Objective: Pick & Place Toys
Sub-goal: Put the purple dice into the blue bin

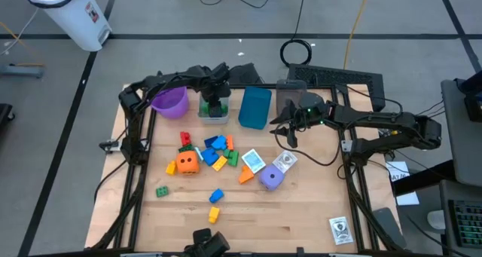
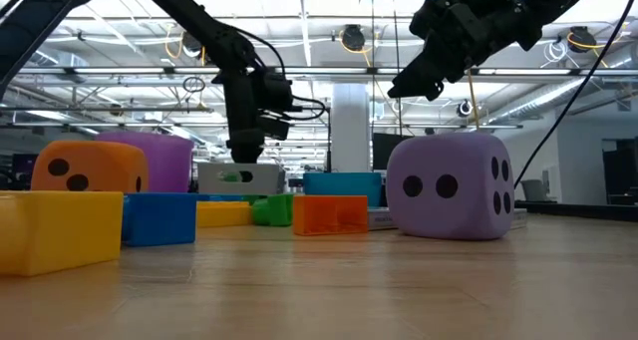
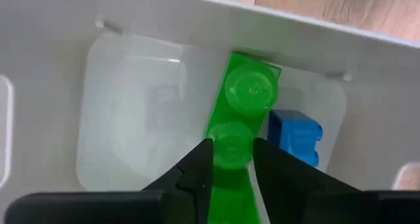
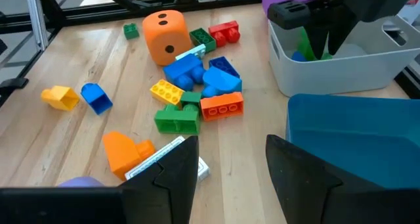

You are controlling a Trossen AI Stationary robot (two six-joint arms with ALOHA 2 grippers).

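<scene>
While inside the clear bin (image 3: pixel 59 66), the left gripper (image 3: pixel 231 159) pinches a green brick (image 3: pixel 241 109)

I count two dice, orange (image 1: pixel 187 163) and purple (image 1: pixel 272 178), three bins beside one purple cup (image 1: pixel 170 101), and two arms.

Long green plastic brick (image 3: pixel 237 112) stood tilted in the bin between my left fingers, small blue brick (image 3: pixel 293 135) touching it. Orange dotted die (image 1: pixel 187 162), purple dotted die (image 1: pixel 272 178) sat among scattered bricks on table.
</scene>
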